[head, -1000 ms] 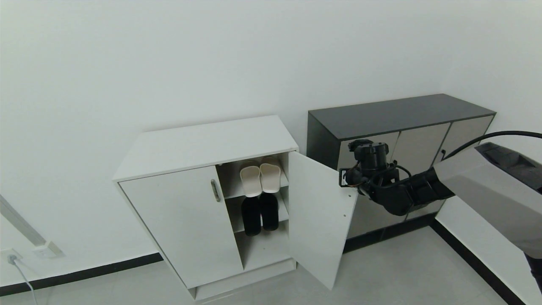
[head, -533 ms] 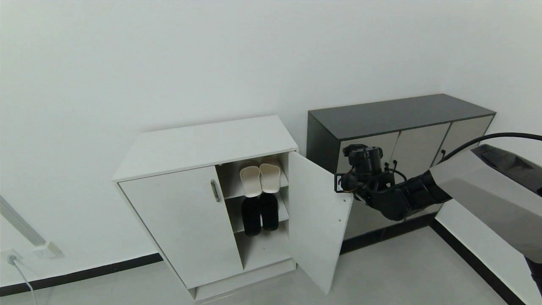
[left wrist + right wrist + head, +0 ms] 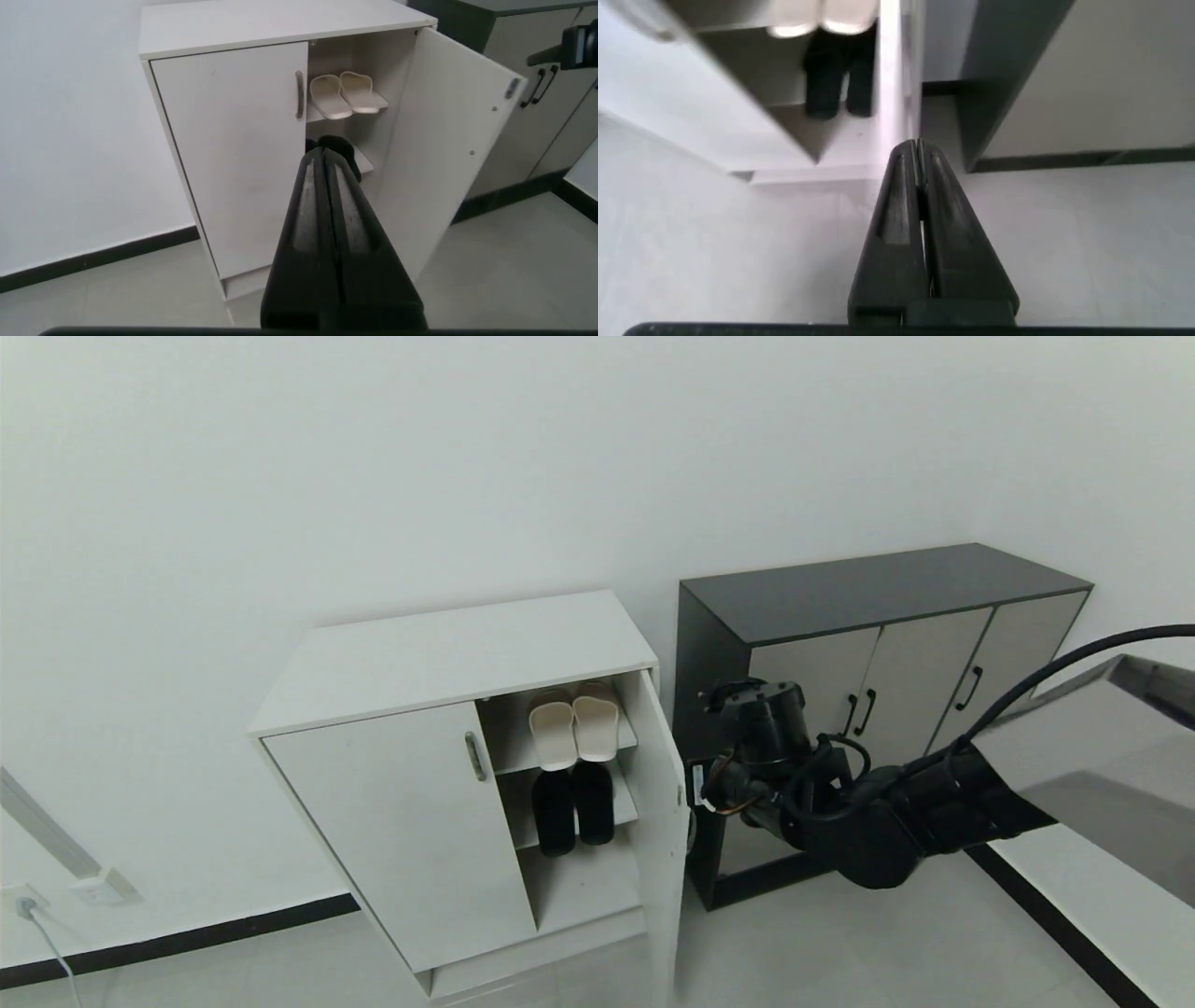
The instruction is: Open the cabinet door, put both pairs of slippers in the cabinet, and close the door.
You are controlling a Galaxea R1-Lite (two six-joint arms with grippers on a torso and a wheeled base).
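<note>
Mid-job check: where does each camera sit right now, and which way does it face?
Head view: on the head, facing forward and down at the white cabinet, its half-open door and the dark cabinet; the right arm shows.
Left wrist view: on the left wrist, set back, facing the cabinet front; the shut left tool shows.
Right wrist view: on the right wrist, near the door's edge, facing the black slippers and floor; the shut right tool shows.
Shared: all three show the black slippers and the door.

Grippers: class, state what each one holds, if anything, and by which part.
Nothing is held. The right gripper is shut and empty, close by the cabinet door; the left gripper is shut and empty too.
</note>
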